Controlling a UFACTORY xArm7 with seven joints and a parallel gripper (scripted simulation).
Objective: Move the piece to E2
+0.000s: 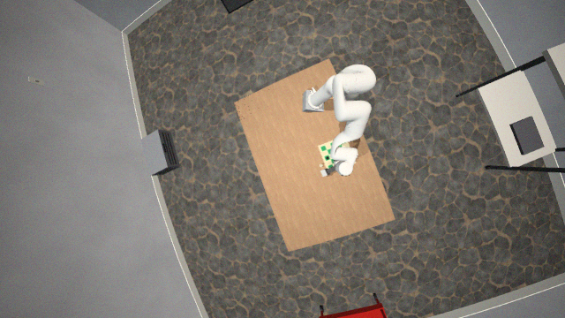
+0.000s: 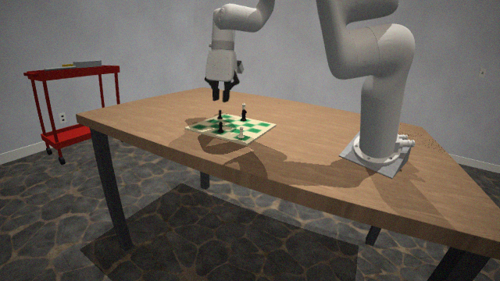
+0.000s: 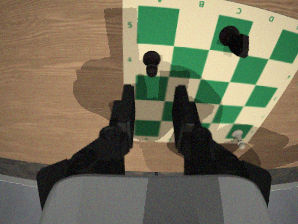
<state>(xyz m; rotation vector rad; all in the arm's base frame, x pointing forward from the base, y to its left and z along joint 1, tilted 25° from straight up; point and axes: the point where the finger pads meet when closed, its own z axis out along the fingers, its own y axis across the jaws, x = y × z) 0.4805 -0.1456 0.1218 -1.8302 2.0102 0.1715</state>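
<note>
The green and cream board point(image 2: 230, 127) lies on the wooden table and also shows in the wrist view point(image 3: 206, 76). A small black pawn point(image 3: 152, 63) stands upright on A4; it also shows in the side view point(image 2: 219, 114). My gripper point(image 3: 154, 98) hangs above the A column, just short of the pawn. Its fingers are apart with only the board between them. In the side view the gripper point(image 2: 220, 95) is well above the pieces.
A black piece point(image 3: 233, 39) stands on C5. Another black piece point(image 2: 220, 126) and a white pawn point(image 2: 241, 133) stand on the board's near side. The arm's base point(image 2: 376, 154) is bolted to the table at the right. A red cart point(image 2: 72, 105) stands beyond the table's left end.
</note>
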